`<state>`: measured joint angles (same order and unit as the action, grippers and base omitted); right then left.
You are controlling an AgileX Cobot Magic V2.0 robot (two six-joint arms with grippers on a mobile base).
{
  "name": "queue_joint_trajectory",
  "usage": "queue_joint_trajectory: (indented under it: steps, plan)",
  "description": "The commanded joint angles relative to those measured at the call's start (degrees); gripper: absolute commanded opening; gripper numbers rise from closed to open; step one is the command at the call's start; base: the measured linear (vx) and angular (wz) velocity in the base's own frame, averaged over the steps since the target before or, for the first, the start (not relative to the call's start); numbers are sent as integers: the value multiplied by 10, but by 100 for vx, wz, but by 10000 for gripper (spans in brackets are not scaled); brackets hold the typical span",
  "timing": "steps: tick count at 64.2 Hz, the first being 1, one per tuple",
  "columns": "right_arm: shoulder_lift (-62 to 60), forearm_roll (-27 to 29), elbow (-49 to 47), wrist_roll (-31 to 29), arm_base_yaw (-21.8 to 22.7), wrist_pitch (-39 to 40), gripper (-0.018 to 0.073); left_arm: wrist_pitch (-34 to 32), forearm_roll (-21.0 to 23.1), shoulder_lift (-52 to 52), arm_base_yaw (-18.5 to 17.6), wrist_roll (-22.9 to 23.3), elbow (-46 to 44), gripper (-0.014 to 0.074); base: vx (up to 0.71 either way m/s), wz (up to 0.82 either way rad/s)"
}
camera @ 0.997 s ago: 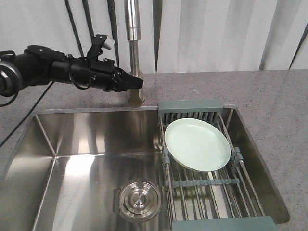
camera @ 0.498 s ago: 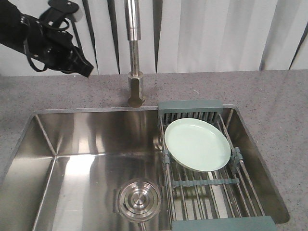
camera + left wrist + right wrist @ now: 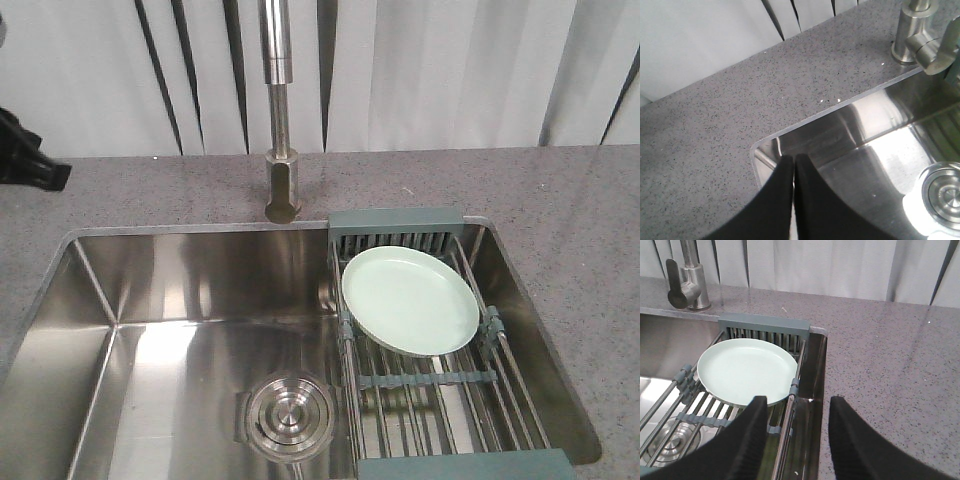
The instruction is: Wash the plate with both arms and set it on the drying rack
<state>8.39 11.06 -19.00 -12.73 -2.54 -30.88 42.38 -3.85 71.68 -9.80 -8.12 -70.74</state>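
Plate point(image 3: 408, 299) lies flat on the rack point(image 3: 440, 400), across the sink's point(image 3: 180, 290) right side, so water can drip through the rods. Nothing grips it. Right claw point(image 3: 796, 440) hangs just beside the rack's near edge, fingers spread, empty. Left claw point(image 3: 793, 170) sits over the sink's far-left corner, tips pressed together, holding nothing. The job looks done.

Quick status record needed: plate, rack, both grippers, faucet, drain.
plate: lying flat on the drying rack, nothing gripping it
drying rack: spans the sink's right end
left gripper: shut, empty, above the sink's corner
right gripper: open, empty, well away from the plate, not touching it
faucet: no water visible
drain: uncovered, on the sink floor
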Motion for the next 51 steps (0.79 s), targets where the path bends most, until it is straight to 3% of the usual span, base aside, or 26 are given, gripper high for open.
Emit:
queue_joint_trajectory:
  steps: [1, 16, 27, 51]
  plan:
    - [7, 4, -15, -5, 0, 42, 290, -106, 16, -87, 0, 12, 62, -6, 0, 0]
    - [7, 4, -15, -5, 0, 43, 290, -169, 58, -251, 0, 12, 227, -6, 0, 0]
    - [7, 4, -15, -5, 0, 43, 290, -185, 58, -355, 0, 12, 327, -6, 0, 0]
    - [7, 4, -15, -5, 0, 43, 290, -301, 58, -556, 0, 12, 536, -6, 0, 0]
